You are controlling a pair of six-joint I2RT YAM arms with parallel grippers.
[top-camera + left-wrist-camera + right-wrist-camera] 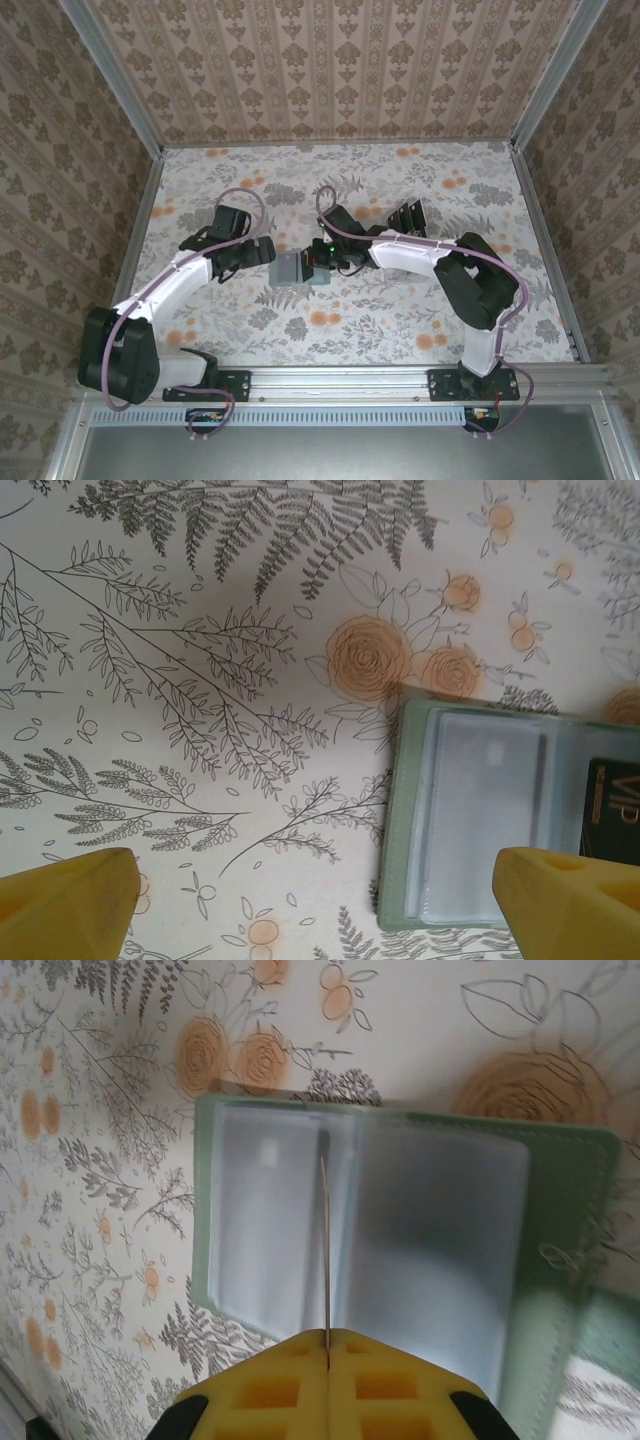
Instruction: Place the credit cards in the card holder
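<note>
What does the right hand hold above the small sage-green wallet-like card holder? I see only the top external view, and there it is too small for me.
Observer: In the right wrist view the right hand is shut on one thin dark card, seen edge-on over the open sage-green card holder.
Operator: Are its sleeves free?
Observer: The clear plastic sleeves below the card look empty.
Operator: And the left hand?
Observer: In the left wrist view the left hand is wide open, holding nothing, one yellow finger in front of the holder's edge.
</note>
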